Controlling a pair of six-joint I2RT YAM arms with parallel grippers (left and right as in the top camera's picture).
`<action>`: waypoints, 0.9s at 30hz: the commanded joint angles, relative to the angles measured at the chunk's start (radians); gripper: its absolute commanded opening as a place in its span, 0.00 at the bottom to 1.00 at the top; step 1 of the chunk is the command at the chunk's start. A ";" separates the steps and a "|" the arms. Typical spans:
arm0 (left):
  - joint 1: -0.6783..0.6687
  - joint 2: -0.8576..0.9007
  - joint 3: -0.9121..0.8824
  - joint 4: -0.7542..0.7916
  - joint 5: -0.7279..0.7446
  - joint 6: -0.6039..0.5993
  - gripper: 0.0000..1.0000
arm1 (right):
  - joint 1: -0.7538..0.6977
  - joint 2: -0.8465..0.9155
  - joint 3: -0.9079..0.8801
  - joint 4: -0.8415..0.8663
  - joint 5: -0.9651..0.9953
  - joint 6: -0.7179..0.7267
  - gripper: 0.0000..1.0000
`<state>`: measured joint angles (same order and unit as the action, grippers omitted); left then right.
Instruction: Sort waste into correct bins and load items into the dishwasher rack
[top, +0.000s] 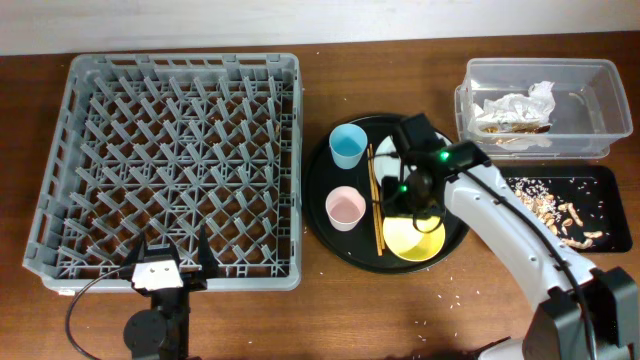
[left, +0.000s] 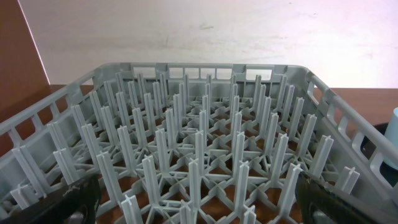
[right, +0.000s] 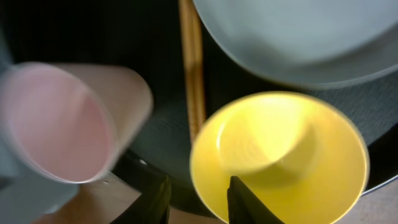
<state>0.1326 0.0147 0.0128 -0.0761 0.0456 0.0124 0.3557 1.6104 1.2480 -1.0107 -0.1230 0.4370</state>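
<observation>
- Well, your left fingers (left: 74, 205) hang spread wide and empty at the near wall of the dishwasher rack (top: 170, 160).
- Your right fingers (right: 239, 205) stand parted astride the yellow bowl's (right: 280, 155) left rim, on the round black tray (top: 320, 190).
- Left of the bowl lie the chopsticks (top: 375, 200) and pink cup (top: 345, 208). The plate (right: 298, 31) and blue cup (top: 348, 146) are beyond.
- Far right on the worktop (top: 400, 310), scraps (top: 560, 215) lie in the shallow black tray (top: 610, 175). A crumpled napkin (top: 515, 105) sits in the clear tub (top: 600, 75).
</observation>
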 joint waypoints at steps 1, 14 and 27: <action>0.005 -0.008 -0.004 -0.004 0.000 0.019 0.99 | -0.004 -0.002 0.082 -0.023 0.002 -0.011 0.34; 0.005 -0.008 -0.004 -0.004 0.000 0.019 0.99 | -0.003 0.001 0.110 0.069 -0.099 0.017 0.47; 0.005 -0.008 -0.004 -0.004 0.000 0.019 0.99 | 0.004 0.002 0.102 0.048 -0.106 0.012 0.69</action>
<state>0.1326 0.0147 0.0128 -0.0757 0.0452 0.0124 0.3561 1.6104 1.3376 -0.9592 -0.2237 0.4465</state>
